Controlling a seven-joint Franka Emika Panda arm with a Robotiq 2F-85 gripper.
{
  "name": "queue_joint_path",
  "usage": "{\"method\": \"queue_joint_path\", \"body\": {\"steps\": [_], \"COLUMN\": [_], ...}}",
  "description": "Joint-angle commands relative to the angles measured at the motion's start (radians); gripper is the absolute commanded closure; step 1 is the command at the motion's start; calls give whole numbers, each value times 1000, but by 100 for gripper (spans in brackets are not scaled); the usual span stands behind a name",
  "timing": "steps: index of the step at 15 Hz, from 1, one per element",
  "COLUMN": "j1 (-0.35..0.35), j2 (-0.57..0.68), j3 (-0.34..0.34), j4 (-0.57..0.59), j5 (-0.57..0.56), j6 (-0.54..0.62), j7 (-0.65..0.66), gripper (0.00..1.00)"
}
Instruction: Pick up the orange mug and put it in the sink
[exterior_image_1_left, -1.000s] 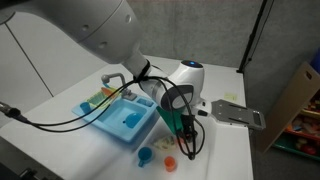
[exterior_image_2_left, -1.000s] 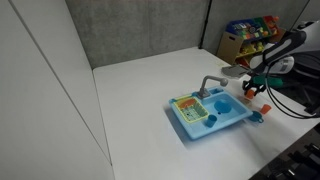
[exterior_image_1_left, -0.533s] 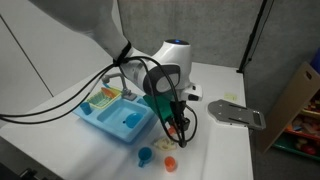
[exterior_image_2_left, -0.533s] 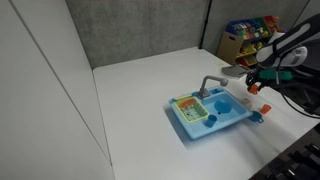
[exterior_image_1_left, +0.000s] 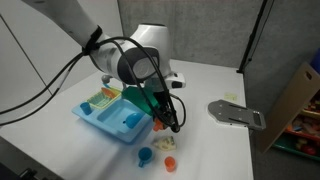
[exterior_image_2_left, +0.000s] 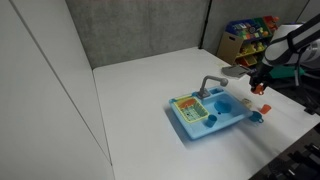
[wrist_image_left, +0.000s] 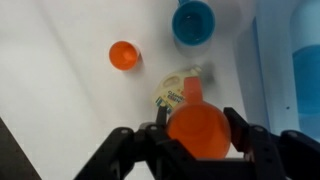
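Small round orange-red plastic mug (wrist_image_left: 198, 128), clamped in end effector (wrist_image_left: 199, 136), held above white desk (wrist_image_left: 60, 60) beside light blue plastic sink (exterior_image_1_left: 98, 121).

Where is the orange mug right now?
In the wrist view the orange mug is held between the gripper's jaws, with the blue mug beyond it and the sink at the right edge.
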Motion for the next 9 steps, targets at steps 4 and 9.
{"method": "queue_joint_path", "body": {"steps": [4,9], "j1": [5,6], "j2": [-45,-52], "j3": [10,12], "j4": [-52,-64], "j5": [-24,-25], "j6": [-3,6], "j7": [-25,-33], "gripper": [41,66]}}
